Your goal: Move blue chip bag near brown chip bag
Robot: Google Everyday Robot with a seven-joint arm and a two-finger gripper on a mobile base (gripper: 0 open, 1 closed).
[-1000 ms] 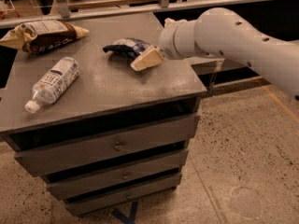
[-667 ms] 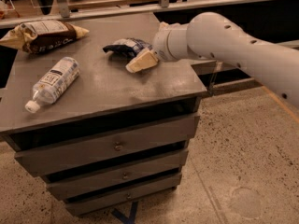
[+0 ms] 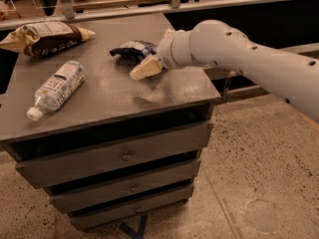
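Note:
The blue chip bag [image 3: 130,49], small, wrinkly and dark blue with white print, lies on the grey cabinet top [image 3: 104,101], right of centre towards the back. The brown chip bag [image 3: 46,37], larger, with cream ends and a white label, lies at the back left corner. My gripper [image 3: 145,66] comes in from the right on a white arm [image 3: 239,54]. It sits low over the top, right at the blue bag's near right edge. Its cream tip points down and to the left. The bag's right end is partly hidden behind the gripper.
A clear plastic bottle with a white label [image 3: 56,88] lies on its side at the front left of the top, between me and the brown bag. The cabinet has several drawers [image 3: 124,156] below. A dark shelf and rail run behind it.
The arm and gripper have moved a little to the left and lower, closer against the blue bag. The blue bag, the brown bag and the bottle have stayed where they were.

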